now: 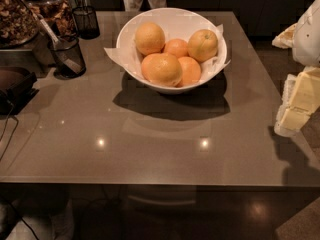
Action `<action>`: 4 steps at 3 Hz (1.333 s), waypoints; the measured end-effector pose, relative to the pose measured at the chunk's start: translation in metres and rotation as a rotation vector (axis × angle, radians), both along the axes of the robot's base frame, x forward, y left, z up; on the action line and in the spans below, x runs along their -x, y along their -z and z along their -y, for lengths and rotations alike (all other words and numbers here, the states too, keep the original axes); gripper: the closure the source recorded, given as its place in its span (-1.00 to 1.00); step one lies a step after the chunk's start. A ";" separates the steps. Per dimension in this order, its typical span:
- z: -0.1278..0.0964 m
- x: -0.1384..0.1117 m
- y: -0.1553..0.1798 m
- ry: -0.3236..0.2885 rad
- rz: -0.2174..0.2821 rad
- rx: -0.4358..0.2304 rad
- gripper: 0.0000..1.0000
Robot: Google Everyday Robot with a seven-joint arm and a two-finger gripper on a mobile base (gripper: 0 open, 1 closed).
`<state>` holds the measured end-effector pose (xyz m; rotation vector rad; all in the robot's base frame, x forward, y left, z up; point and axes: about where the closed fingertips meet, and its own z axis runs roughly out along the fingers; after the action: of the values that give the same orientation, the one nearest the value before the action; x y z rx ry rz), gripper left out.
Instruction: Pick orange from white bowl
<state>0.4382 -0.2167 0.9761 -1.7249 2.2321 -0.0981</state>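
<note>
Your pincer [295,106] hangs at the counter's [150,149] right edge — wide open — and the orange [202,45], packed among others in the white bowl [172,87], may slip if nudged.

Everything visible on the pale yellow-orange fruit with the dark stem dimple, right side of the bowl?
The pale yellow-orange round fruit looks whole, with a dark stem dimple near its top and a faint crease. It sits at the right of the glossy white bowl, against the crumpled white paper liner, touching the smaller reddish-orange fruit beside it. The cream-coloured gripper is by the grey-brown table's right edge, apart from it.
</note>
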 end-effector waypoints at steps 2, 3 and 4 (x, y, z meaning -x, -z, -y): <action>-0.009 -0.023 0.000 -0.014 -0.019 0.009 -1.00; -0.021 -0.042 0.006 -0.054 -0.049 0.023 -1.00; -0.023 -0.043 0.006 -0.057 -0.049 0.023 -1.00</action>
<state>0.4812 -0.1939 0.9704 -1.8205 2.2220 -0.0691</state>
